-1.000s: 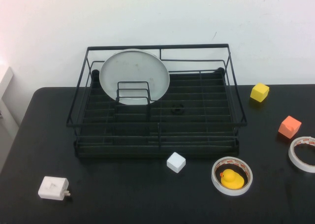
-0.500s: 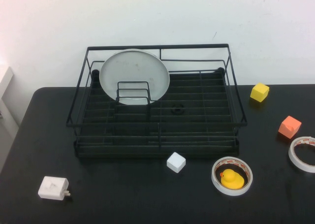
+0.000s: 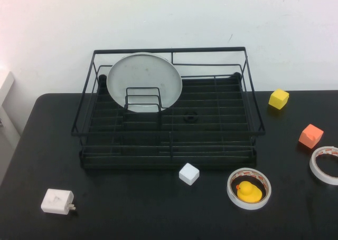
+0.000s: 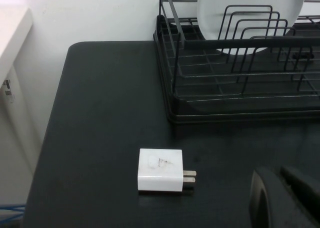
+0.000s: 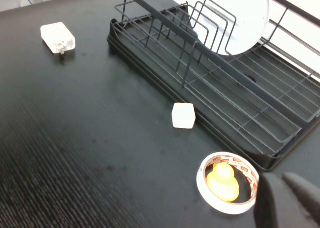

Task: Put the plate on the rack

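Observation:
The pale grey-white plate stands on edge in the back left part of the black wire rack, leaning behind the small upright dividers. It also shows in the left wrist view and the right wrist view. Neither arm shows in the high view. My left gripper is shut and empty, well above the table's front left, near a white charger. My right gripper is shut and empty, well above the table beside the tape ring that holds the duck.
A white charger plug lies front left. A white cube sits just before the rack. A tape ring holds a yellow duck. A second tape ring, an orange block and a yellow cube are at the right.

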You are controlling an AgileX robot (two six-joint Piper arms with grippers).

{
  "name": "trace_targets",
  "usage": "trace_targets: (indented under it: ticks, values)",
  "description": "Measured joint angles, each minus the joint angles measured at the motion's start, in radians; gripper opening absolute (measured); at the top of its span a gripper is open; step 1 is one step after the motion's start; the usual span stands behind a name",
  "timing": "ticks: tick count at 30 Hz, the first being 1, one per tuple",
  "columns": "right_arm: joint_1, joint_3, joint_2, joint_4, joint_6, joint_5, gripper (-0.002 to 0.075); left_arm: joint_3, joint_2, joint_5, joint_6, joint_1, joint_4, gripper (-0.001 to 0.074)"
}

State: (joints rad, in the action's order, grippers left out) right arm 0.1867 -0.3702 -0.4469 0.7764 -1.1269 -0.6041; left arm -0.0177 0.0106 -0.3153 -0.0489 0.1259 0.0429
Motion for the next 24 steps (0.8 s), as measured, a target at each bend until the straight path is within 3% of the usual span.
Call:
trace_targets:
  ticks: [10,18,24]
  values:
    - [-0.015,0.0,0.032,0.0,-0.002,-0.004,-0.0002,0.0,0.0,0.0,0.0,0.0,0.0,0.0]
    - [-0.156,0.046,0.275,-0.002,-0.057,-0.01,-0.0002,0.0,0.0,0.0,0.0,0.0,0.002,0.0]
    - [-0.25,0.208,0.447,0.036,-0.068,0.126,-0.0002,0.0,0.0,0.0,0.0,0.0,0.002,0.0]
